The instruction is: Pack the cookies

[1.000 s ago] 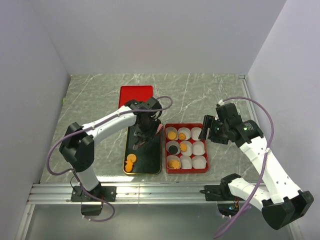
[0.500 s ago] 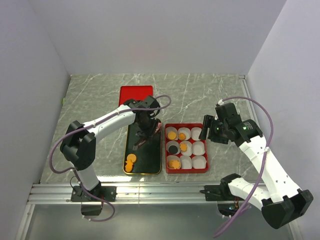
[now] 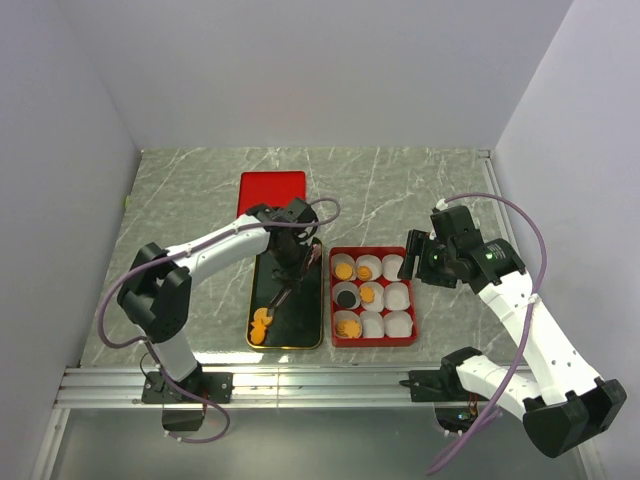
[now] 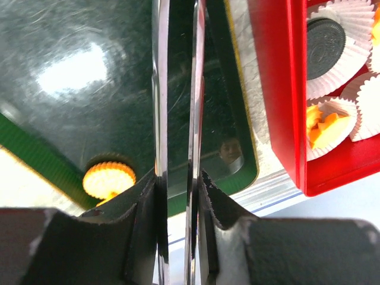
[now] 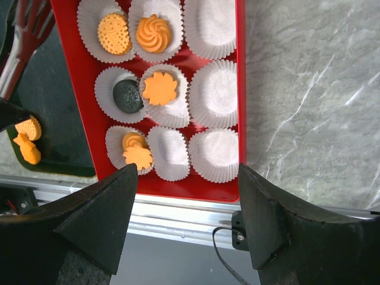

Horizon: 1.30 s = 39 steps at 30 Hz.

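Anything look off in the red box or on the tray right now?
One thing: the near-left paper cup in the red box holds two orange cookies, one overlapping the other. Every other filled cup holds one, and four cups sit empty. Nothing looks spilled or broken.

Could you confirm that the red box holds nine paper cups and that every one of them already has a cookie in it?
Not every one. The red box does hold nine paper cups, but only five contain cookies. The other four are empty, as the right wrist view shows.
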Each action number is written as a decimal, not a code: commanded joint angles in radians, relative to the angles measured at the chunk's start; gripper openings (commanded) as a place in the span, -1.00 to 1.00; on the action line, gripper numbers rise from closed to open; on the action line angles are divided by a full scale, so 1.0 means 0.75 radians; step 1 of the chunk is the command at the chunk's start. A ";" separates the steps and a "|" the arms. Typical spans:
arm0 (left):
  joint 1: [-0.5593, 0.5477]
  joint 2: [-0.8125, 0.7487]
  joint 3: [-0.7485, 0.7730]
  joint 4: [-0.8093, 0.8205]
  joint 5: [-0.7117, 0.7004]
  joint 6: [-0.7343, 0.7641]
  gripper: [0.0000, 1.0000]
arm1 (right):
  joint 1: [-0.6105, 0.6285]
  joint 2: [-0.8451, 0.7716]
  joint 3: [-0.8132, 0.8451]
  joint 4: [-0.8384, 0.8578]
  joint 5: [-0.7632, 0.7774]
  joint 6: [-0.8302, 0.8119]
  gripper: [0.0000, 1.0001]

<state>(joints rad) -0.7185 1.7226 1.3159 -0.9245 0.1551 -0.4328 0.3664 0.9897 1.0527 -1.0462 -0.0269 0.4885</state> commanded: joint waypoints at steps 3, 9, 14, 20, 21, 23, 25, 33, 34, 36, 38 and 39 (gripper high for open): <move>0.009 -0.125 0.090 -0.092 -0.113 -0.034 -0.43 | -0.002 -0.011 0.030 0.033 -0.003 -0.011 0.50; 0.011 -0.194 0.111 -0.152 -0.180 -0.065 -0.51 | -0.002 -0.017 0.026 0.039 -0.023 -0.005 0.50; 0.011 -0.257 0.149 -0.213 -0.197 -0.100 -0.54 | -0.002 -0.027 0.024 0.039 -0.036 -0.001 0.50; -0.003 -0.337 0.244 -0.269 -0.117 -0.106 -0.55 | 0.002 -0.035 0.026 0.039 -0.048 0.003 0.49; -0.026 -0.345 0.254 -0.275 -0.105 -0.110 -0.54 | 0.002 -0.035 0.026 0.037 -0.050 0.005 0.49; -0.073 -0.370 0.282 -0.275 -0.078 -0.116 -0.53 | 0.000 -0.035 0.032 0.037 -0.054 0.007 0.49; -0.165 -0.384 0.299 -0.273 -0.064 -0.126 -0.52 | 0.004 -0.037 0.034 0.035 -0.058 0.009 0.49; -0.494 -0.378 0.246 -0.130 0.100 -0.257 -0.52 | 0.008 -0.029 0.112 0.006 0.003 -0.007 0.49; -0.514 -0.372 0.226 -0.103 0.116 -0.270 -0.52 | 0.008 -0.021 0.134 0.002 0.009 -0.007 0.49; -0.570 -0.366 0.205 -0.064 0.165 -0.310 -0.51 | 0.006 -0.013 0.157 -0.010 0.013 -0.005 0.49; -0.602 -0.360 0.170 -0.003 0.204 -0.345 -0.50 | 0.006 -0.007 0.175 -0.014 0.007 -0.001 0.49; -0.623 -0.358 0.152 0.024 0.227 -0.358 -0.50 | 0.006 -0.007 0.177 -0.016 0.005 0.001 0.49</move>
<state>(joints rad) -1.1542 1.4528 1.4544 -1.0046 0.2424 -0.6388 0.3668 0.9806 1.1355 -1.0504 -0.0441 0.4923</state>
